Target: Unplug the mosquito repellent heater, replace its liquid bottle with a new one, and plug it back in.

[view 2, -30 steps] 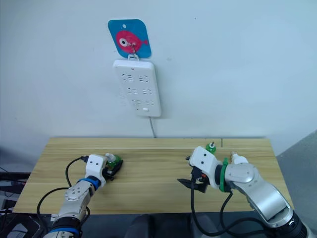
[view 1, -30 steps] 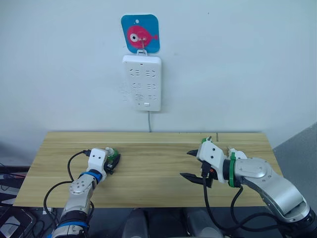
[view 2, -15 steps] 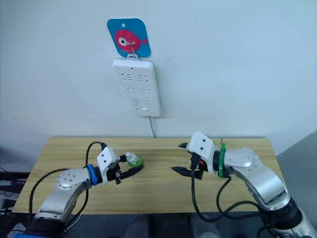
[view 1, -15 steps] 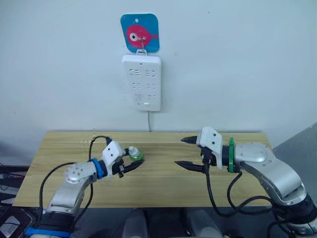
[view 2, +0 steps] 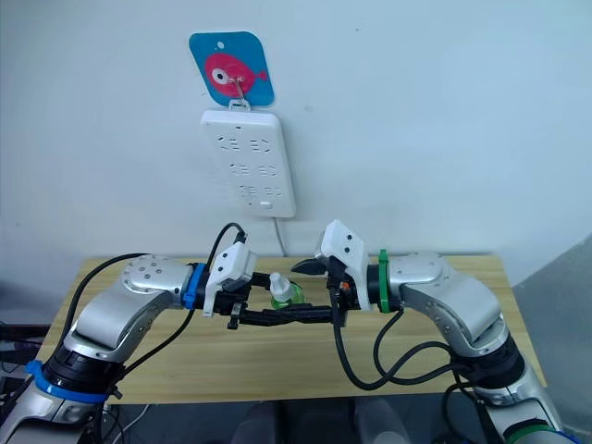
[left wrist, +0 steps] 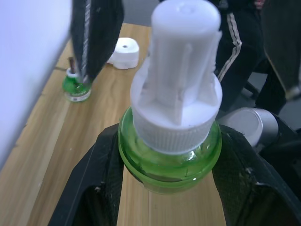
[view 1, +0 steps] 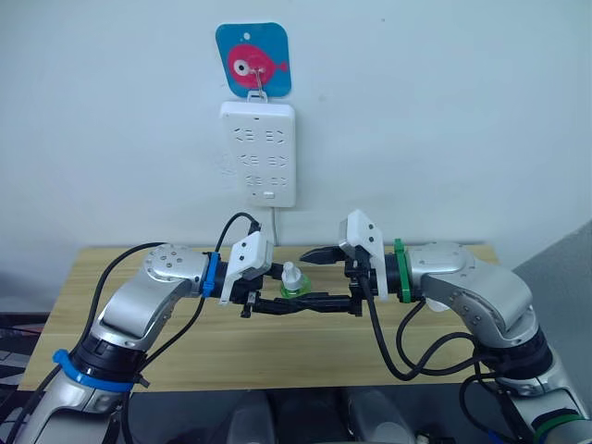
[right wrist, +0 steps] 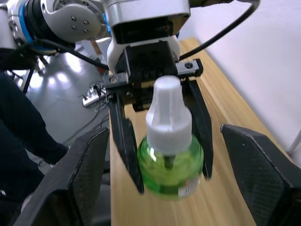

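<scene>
My left gripper [view 1: 289, 298] is shut on a green liquid bottle [view 1: 292, 280] with a white cap, held upright in the air above the middle of the table [view 1: 111, 277]. My right gripper [view 1: 310, 277] faces it from the right, open, with one finger on the wall side of the bottle and one on the other side, neither touching. In the right wrist view the bottle [right wrist: 170, 157] stands between the left gripper's two black fingers [right wrist: 126, 141]. The mosquito repellent heater [left wrist: 124, 52], small, white and rounded, lies on the table. Beside it stands a second green bottle [left wrist: 76, 87] with a bare wick.
A white multi-socket power strip [view 1: 258, 153] hangs on the wall under a blue plaque with a pink fish [view 1: 252, 60], its cable running down behind the table. A person's dark trousers [left wrist: 235, 42] show beyond the table's edge.
My left gripper has lifted the green bottle off the table and carried it right to the middle. My right gripper has swung left and up to meet it.
</scene>
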### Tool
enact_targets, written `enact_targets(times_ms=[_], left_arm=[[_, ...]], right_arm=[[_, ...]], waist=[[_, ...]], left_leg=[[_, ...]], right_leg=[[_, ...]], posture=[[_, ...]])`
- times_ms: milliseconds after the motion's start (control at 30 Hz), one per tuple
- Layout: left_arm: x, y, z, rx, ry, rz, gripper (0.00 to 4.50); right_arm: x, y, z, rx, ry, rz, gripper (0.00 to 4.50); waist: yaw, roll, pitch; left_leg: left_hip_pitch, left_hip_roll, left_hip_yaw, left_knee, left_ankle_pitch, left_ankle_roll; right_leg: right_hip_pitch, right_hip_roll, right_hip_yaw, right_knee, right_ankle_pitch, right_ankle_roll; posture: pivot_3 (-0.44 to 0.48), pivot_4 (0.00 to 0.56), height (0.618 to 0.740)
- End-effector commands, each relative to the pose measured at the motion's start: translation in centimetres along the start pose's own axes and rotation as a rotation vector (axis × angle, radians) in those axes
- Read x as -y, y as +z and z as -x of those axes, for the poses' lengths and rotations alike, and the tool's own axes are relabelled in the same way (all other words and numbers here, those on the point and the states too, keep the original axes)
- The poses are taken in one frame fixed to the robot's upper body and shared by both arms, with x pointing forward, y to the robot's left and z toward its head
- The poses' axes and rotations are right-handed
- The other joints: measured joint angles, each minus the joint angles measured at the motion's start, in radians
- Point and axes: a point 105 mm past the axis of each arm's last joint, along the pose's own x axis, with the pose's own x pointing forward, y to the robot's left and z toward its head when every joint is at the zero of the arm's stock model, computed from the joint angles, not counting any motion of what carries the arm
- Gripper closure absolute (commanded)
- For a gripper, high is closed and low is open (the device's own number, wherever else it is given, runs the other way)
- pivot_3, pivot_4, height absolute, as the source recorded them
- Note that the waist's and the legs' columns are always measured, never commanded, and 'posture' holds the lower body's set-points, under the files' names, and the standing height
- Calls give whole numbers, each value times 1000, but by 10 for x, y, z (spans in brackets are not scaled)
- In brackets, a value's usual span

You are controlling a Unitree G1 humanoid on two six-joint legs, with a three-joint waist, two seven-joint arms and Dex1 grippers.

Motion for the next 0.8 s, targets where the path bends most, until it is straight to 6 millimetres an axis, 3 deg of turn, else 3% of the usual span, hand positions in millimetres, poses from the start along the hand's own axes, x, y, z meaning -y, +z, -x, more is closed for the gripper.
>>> enact_targets(times_ms=[33, 133, 233, 433, 467, 733, 800], left_arm=[[-3, 5, 0, -2, -14, -40, 2244], [-6, 7, 1, 5, -10, -46, 2244], [-7, 9, 2, 12, -5, -46, 2244], [-6, 11, 4, 25, -2, -46, 2244], [-6, 12, 4, 28, -1, -46, 2244], [-11, 15, 10, 106, 50, -35, 2244], [-14, 10, 14, 88, 59, -37, 1517]], right_arm=[[-3, 10, -5, 31, 14, 6, 529], [-3, 10, -8, 38, 17, -4, 529], [-3, 8, -11, 35, 15, -3, 1117], [-2, 4, -14, 6, 12, 48, 3300], [-2, 5, -14, 10, 12, 54, 3462], [-2, 14, -9, 57, 35, 80, 3466], [-2, 18, -6, 84, 43, 88, 3466]], waist=[[-6, 0, 0], [-13, 0, -1], [-20, 0, -4], [-24, 0, -5], [-24, 0, -6], [-25, 0, -17], [-25, 0, -25]], left_leg=[[0, 0, 0, 0, 0, 0], [-1, 0, -1, 0, 0, 0], [-5, 0, -2, 2, 1, -1], [-7, 0, -4, 2, 2, -3], [-6, 0, -5, 2, 3, -3], [-8, 0, -10, 2, 4, -4], [-9, 0, -13, 2, 5, -4]], right_leg=[[0, 0, 0, 0, 0, 0], [0, 0, -1, 0, 0, 0], [-4, 0, -3, 1, 0, 0], [-5, -1, -5, 4, 0, 0], [-5, -1, -5, 4, 0, 0], [-4, -1, -12, 5, 1, -1], [-4, -1, -15, 5, 1, -1]], posture=[[-117, 112, 735], [-111, 109, 735], [-109, 108, 735], [-100, 103, 735], [-100, 103, 735], [-99, 90, 735], [-101, 79, 735]])
